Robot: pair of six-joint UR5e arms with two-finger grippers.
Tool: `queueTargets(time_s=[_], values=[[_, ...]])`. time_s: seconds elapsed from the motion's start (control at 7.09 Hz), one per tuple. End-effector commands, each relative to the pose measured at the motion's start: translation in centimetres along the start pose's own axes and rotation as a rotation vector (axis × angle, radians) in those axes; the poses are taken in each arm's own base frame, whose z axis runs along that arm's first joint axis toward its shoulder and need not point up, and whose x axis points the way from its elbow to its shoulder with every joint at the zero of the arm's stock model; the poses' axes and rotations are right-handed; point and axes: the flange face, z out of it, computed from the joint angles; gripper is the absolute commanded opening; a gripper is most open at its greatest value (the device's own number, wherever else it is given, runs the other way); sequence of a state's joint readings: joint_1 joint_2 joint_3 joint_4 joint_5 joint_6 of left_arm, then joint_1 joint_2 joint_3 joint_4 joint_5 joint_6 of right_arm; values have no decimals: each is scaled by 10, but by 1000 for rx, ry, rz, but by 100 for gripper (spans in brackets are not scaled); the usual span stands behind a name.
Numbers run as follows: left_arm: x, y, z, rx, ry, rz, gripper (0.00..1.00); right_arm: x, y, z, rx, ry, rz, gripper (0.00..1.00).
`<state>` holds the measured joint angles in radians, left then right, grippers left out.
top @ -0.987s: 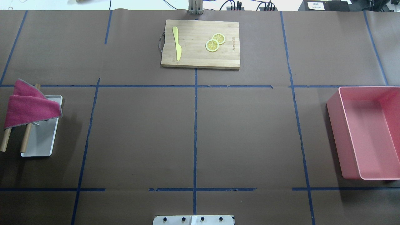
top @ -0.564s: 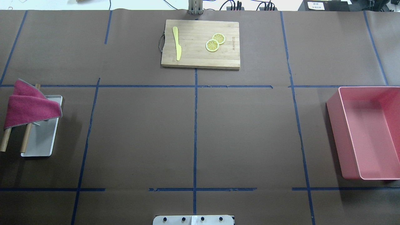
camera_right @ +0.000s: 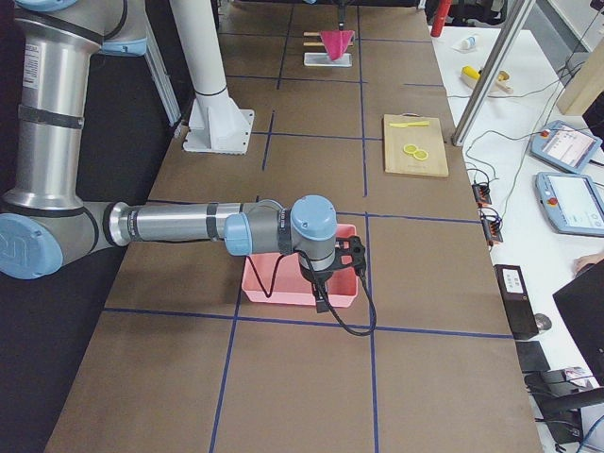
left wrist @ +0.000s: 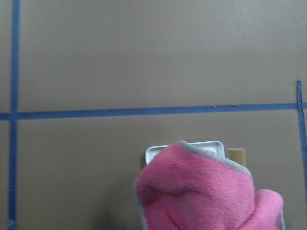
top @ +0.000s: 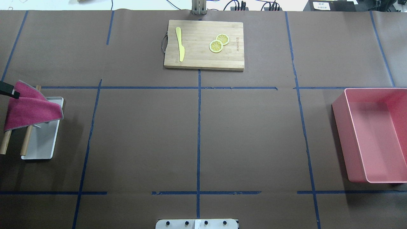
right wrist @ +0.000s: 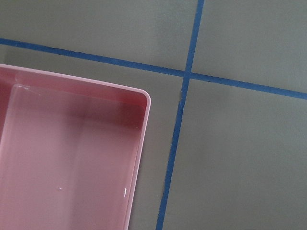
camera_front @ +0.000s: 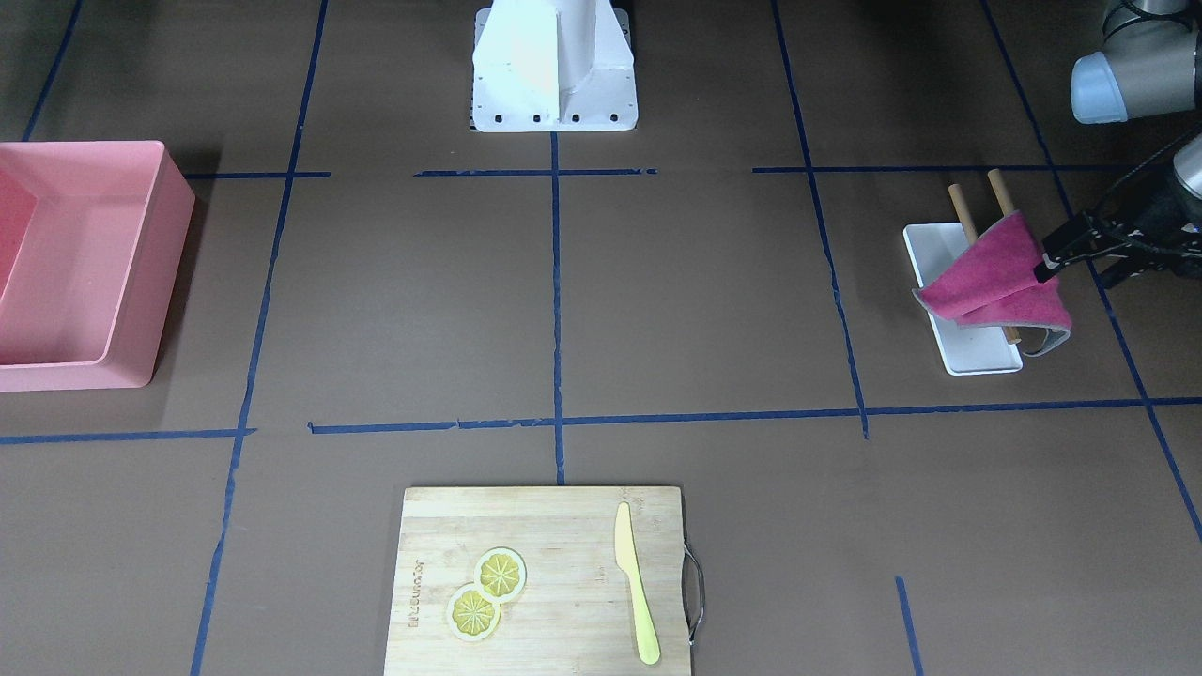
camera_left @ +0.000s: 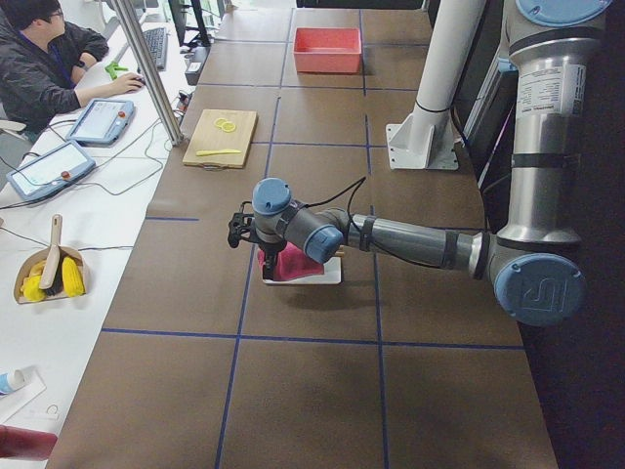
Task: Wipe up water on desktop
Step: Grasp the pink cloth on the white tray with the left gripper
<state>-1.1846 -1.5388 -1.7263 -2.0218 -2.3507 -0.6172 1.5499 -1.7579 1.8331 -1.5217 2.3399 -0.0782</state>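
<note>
The desktop (top: 143, 136) is brown with blue tape lines, and I see no water on it. A magenta cloth (top: 30, 109) hangs over two wooden rods above a small white tray (top: 41, 146) at my far left. It also shows in the front view (camera_front: 986, 282) and the left wrist view (left wrist: 201, 191). My left gripper (camera_front: 1071, 274) is open at the cloth's upper outer edge, one fingertip (top: 11, 92) at the fabric. My right gripper (camera_right: 335, 269) hovers over a pink bin. It is open.
The pink bin (top: 338, 121) stands at the right edge. A bamboo cutting board (top: 197, 60) at the far middle carries a yellow knife (top: 180, 44) and two lemon slices (top: 218, 43). The robot's white base (camera_front: 554, 66) is at the near middle.
A black fingertip of my left gripper has come into the overhead view at the left edge, beside the cloth's top. The cloth and everything else stay where they were.
</note>
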Motion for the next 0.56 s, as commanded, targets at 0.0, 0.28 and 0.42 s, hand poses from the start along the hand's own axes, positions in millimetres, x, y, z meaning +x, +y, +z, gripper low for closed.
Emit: queueTargets(time_s=[0.0,0.28,0.42], values=[[11,4,7,-14,7,14,87,0,0,0,0,-1,0,100],[14,9,2,-11,11,18,45,1,0,0,-1,1,2,100],[17,10,-2,-5,15,23,30,0,0,1,-3,-1,2,100]])
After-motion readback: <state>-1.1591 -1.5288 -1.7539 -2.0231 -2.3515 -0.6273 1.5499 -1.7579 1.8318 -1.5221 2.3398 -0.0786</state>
